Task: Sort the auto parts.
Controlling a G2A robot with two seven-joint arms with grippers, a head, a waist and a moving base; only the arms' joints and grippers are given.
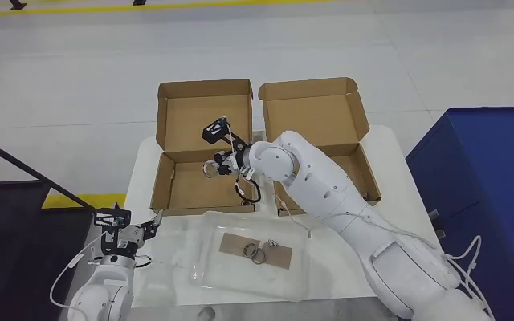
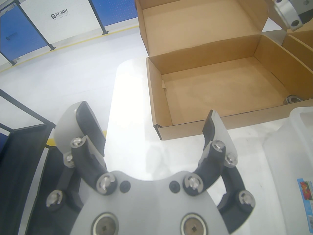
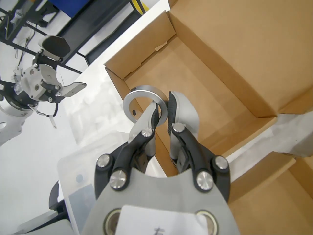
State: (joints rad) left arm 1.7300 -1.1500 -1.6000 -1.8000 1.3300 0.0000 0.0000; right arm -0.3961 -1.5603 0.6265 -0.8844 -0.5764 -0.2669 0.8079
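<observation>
My right gripper [image 3: 162, 106] is shut on the rim of a silver metal ring [image 3: 144, 100] and holds it over the left cardboard box [image 3: 195, 79]. From above, the ring [image 1: 210, 168] hangs over that box's floor [image 1: 189, 188]. The left wrist view has the same ring [image 2: 285, 13] high above the box [image 2: 220, 81], and a small bearing [image 2: 292, 99] lies in the box's near corner. My left gripper [image 2: 149, 121] is open with nothing between its fingers, low over the table in front of the box, at the table's near left corner [image 1: 144, 229].
A second open cardboard box [image 1: 321, 120] stands to the right of the first. A clear plastic tray [image 1: 217, 273] near the table's front holds a cardboard piece and metal rings [image 1: 255, 253]. A blue cabinet [image 1: 474, 176] stands beyond the table's right edge.
</observation>
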